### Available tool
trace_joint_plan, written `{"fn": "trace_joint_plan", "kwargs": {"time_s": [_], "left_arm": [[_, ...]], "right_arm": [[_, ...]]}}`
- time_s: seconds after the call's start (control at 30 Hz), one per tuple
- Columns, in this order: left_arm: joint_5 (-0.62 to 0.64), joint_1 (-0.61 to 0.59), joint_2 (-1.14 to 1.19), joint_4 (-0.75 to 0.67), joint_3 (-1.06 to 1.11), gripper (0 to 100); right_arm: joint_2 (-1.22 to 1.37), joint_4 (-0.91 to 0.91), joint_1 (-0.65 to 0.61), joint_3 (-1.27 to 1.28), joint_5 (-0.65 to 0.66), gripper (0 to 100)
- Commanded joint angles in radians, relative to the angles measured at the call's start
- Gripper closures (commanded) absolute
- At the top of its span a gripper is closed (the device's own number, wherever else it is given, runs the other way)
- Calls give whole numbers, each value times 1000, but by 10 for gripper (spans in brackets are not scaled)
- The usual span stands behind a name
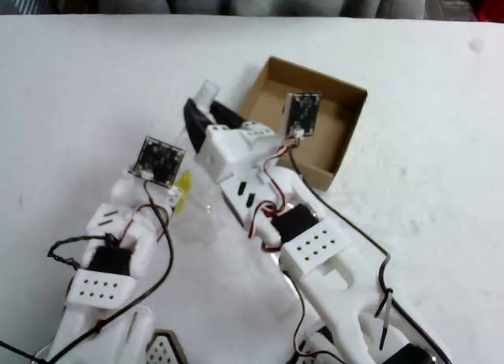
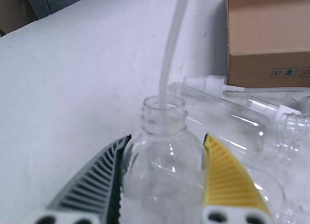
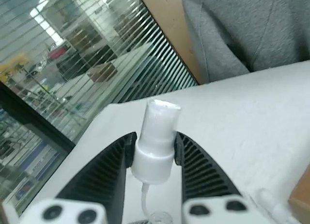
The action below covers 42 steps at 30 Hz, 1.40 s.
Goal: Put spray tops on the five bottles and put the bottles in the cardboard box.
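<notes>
Left wrist view has my left end effector (image 2: 167, 136) closed on a clear bottle (image 2: 164, 185), held upright with the grey and yellow jaws flanking its shoulders. A white dip tube (image 2: 170, 49) comes down from above, and its tip sits just inside the bottle neck (image 2: 163, 115). To the right, the right end effector (image 3: 154, 136) clamps the spray top (image 3: 157, 120) by its collar, with the tube hanging below.

My worry is alignment. The tube is bowed, so if I lower off-axis the collar may land crooked on the rim and cross-thread, or push the bottle askew in the jaws. The slick plastic could also twist in the grasp while I screw.

Farther right, uncapped bottles and loose spray tops lie on the worktop (image 2: 72, 88) just beside the cardboard box (image 2: 266, 40). A slipped bottle could knock them.
</notes>
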Motion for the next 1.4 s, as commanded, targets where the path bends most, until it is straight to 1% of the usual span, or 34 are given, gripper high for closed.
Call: {"fn": "trace_joint_plan", "kwargs": {"time_s": [0.0,0.07,0.13,0.3,0.37,0.43,0.57,0.63,0.9,1.1,1.23,1.3,1.37], "left_arm": [[18,-8,-38,-28,-38,980],[18,-8,-38,-28,-38,980],[18,-8,-38,-28,-38,980],[18,-8,-38,-28,-38,980],[20,-8,-38,-28,-38,980],[20,-8,-38,-28,-38,980],[20,-8,-38,-28,-38,980],[20,-8,-38,-28,-38,980],[21,-8,-38,-31,-38,980],[26,-8,-38,-34,-40,980],[34,-41,-39,-34,-60,980],[92,-70,-39,-34,-69,980],[157,-94,-39,-41,-81,980]], "right_arm": [[-2,16,-35,-31,34,956],[-2,16,-44,-29,58,922],[-2,16,-44,-28,61,913],[-2,13,-44,-28,68,983],[-2,16,-45,-28,68,977],[-2,16,-45,-28,68,947],[-2,18,-45,-26,69,848],[-2,18,-44,-26,69,831],[-13,18,-33,-29,69,837],[-4,16,45,-68,60,840],[-2,16,54,-69,60,846],[-2,18,44,-68,60,890],[-1,18,38,-68,63,969]]}}
